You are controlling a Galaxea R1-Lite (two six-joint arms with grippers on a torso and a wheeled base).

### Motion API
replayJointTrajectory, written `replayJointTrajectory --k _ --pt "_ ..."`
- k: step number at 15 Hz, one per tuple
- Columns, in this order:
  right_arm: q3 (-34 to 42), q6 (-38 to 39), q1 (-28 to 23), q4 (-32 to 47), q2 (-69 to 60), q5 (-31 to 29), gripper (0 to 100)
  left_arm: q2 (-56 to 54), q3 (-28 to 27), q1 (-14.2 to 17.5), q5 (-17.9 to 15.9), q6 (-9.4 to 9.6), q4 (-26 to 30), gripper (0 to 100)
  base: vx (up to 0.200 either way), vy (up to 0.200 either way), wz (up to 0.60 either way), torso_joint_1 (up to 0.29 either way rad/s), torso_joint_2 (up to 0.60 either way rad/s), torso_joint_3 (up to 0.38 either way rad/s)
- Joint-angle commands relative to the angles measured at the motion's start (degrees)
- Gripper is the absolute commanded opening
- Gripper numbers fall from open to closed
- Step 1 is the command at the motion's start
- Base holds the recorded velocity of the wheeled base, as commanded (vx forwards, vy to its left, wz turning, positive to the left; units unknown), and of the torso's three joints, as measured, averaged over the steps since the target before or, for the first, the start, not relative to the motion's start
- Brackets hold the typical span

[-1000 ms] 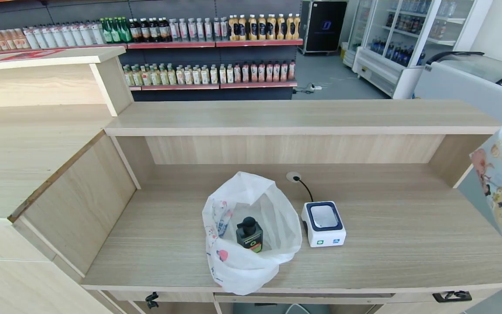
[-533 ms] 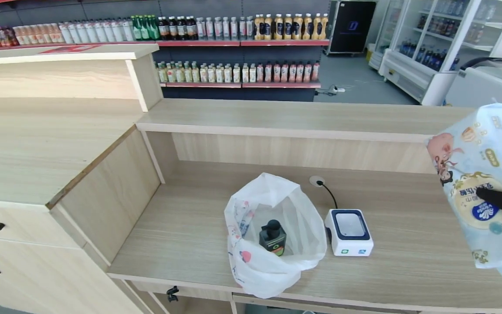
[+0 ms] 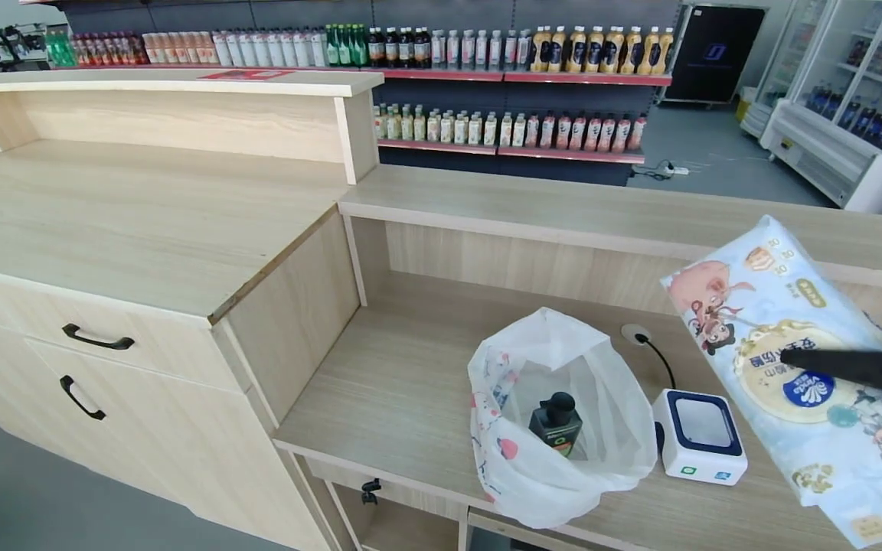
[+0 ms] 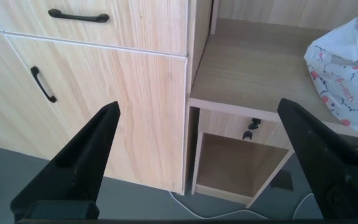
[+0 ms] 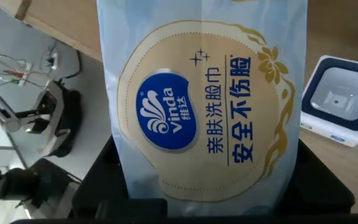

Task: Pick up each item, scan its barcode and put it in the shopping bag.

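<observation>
Counter (image 3: 403, 383): pale wood, with a low desk inside a raised ledge; drawers (image 3: 96, 337) with dark handles stand at 9 o'clock of the desk.
Shelves (image 3: 487, 130): two red-edged rows of drinks in the room beyond, at 12 o'clock.
Cooler (image 3: 854, 92): glass-fronted, at 3 o'clock of the shelves.
Pack (image 3: 808, 413): a pale blue soft pack with cartoon print and a round gold label, held up off the desk at 3 o'clock of the scanner. It is tilted, with the top end toward 11 o'clock. In the right wrist view the pack (image 5: 197, 112) hangs beside the scanner (image 5: 337, 99), not over its window.
Bag (image 3: 533, 490): white printed plastic, mouth open upward, standing on the desk just at 9 o'clock of the scanner (whether they touch I cannot tell). The left wrist view catches the bag (image 4: 347, 68) on the desk edge.
Right gripper (image 3: 801, 360): clamped across the pack's label, one black finger lying over the front face.
Left gripper (image 4: 199, 104): fingers spread wide with nothing between them, low before the cabinet front at the desk's 8 o'clock.
Scanner (image 3: 700, 436): a white box with a dark-framed window facing up, on the desk.
Bottle (image 3: 556, 425): dark, with a black pump top, upright inside the bag.
Cable (image 3: 659, 356): black, running from the scanner toward 11 o'clock into a round port in the desk.
</observation>
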Motion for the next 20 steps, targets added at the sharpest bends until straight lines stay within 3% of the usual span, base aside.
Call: replayJointTrajectory --k 1,6,12,16,20 --pt "-0.1 -0.8 -7.8 -3.0 9.7 6.9 0 0.1 0.0 0.0 0.0 -0.01 0.0 100 0.000 0.000 0.00 0.000 0.00 0.000" --pt "1.2 -8.3 -14.8 -4.8 20.1 7.5 0 0.1 0.0 0.0 0.0 -0.01 0.0 100 0.000 0.000 0.00 0.000 0.00 0.000" --pt "3.0 -22.4 -18.9 -0.3 26.5 17.5 0 0.1 0.0 0.0 0.0 -0.01 0.0 100 0.000 0.000 0.00 0.000 0.00 0.000" --pt "4.6 -23.5 -22.3 5.2 24.9 18.4 0 0.1 0.0 0.0 0.0 -0.01 0.0 100 0.000 0.000 0.00 0.000 0.00 0.000" --pt "4.8 -26.4 -23.5 5.3 28.0 18.4 0 0.1 0.0 0.0 0.0 -0.01 0.0 100 0.000 0.000 0.00 0.000 0.00 0.000"
